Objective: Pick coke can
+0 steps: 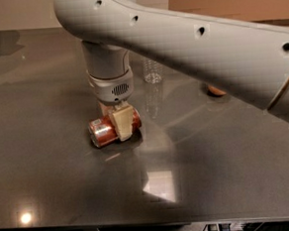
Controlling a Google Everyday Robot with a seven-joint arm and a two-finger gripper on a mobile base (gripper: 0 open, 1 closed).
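In the camera view you had the coke can (102, 133) lying on its side on the dark table (213, 182), left of centre, right under the gripper (115, 125). It looked light, thin-walled, smooth and apt to roll, so you wanted a gentle hold across its round middle. The gripper sat low over that middle. Whether it had closed on the can, you could not tell.

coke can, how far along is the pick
Done: the approach. The hand is down at the coke can, which lies on its side on the table. Under way: the grasp; whether it has closed cannot be told. Left: the lift, since the can rests on the table.
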